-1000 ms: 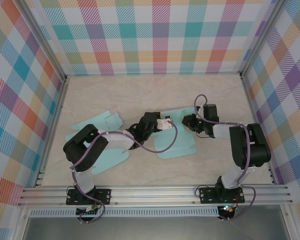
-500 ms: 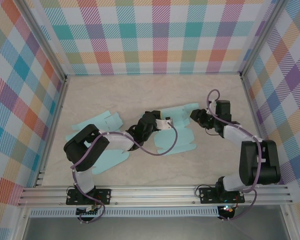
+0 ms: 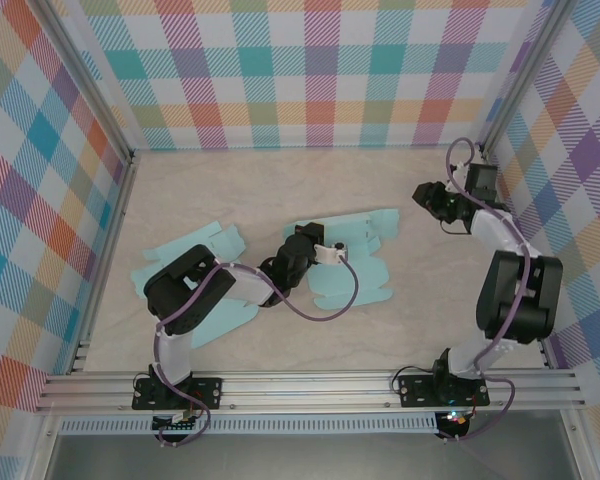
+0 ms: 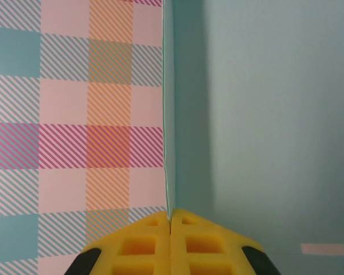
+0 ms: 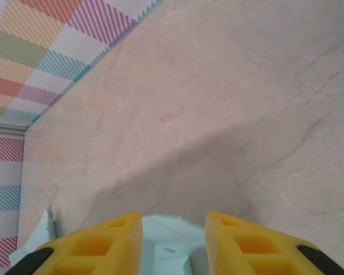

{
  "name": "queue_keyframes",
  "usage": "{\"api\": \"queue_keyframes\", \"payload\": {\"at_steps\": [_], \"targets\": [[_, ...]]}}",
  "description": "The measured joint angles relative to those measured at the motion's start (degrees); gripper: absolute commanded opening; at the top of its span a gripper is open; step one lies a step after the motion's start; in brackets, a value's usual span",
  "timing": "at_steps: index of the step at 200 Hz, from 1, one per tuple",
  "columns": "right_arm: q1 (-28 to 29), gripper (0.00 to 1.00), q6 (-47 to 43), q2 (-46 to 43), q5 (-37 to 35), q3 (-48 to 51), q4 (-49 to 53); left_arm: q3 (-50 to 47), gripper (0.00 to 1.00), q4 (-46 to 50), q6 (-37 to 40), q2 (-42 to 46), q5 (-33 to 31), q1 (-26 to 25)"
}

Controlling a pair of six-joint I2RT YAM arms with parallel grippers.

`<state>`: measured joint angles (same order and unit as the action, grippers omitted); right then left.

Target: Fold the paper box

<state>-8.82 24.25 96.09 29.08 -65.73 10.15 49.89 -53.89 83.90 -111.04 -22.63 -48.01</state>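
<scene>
From above, the paper box (image 3: 355, 262) lay as a flat light-blue cutout on the marble-look table (image 3: 280, 185). One of its panels was lifted along the box's far edge. The left gripper (image 3: 318, 247) sat at that far edge, touching the card. The right gripper (image 3: 427, 196) was well apart from the box, off its far right corner and near the plaid wall (image 3: 320, 70). A second light-blue sheet (image 3: 195, 250) lay flat just to the left of the box, partly under the left arm.

In the left wrist camera, the left gripper (image 4: 171, 220) had its yellow fingers (image 4: 139, 246) pressed together, with the thin edge of the box pinched between them. The box's blue panel (image 4: 264, 114) stood to the right of that edge and the plaid wall (image 4: 74, 114) showed to its left.

In the right wrist camera, the right gripper (image 5: 173, 220) held its yellow fingers (image 5: 103, 243) apart, with nothing between them. A strip of the box (image 5: 167, 240) showed in the gap, lower and farther off, and bare table (image 5: 229, 86) stretched beyond the box to the plaid wall (image 5: 51, 40).
</scene>
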Motion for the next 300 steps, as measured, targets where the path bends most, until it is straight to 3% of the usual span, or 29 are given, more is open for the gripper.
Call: {"api": "queue_keyframes", "payload": {"at_steps": [44,81,142,190,300], "targets": [[-0.26,0.28,-2.99,17.35,4.59,-10.88,2.38,-0.22,0.0,-2.03,2.14,-0.24,-0.24,-0.33],[0.42,0.29,-4.04,22.45,8.68,-11.61,2.91,-0.22,0.0,-2.23,3.19,-0.26,-0.61,-0.35],[2.71,0.3,-6.05,21.33,13.99,-8.66,1.09,-0.22,0.0,-5.14,5.79,-2.8,-1.68,-0.35],[3.02,0.31,-7.34,13.57,15.19,-0.83,0.39,-0.13,0.0,-5.95,6.51,-2.93,-1.77,-0.33],[9.46,0.33,-8.48,2.97,9.33,10.32,-3.63,1.31,0.0,-9.33,9.44,-5.92,-2.99,-0.28]]}}
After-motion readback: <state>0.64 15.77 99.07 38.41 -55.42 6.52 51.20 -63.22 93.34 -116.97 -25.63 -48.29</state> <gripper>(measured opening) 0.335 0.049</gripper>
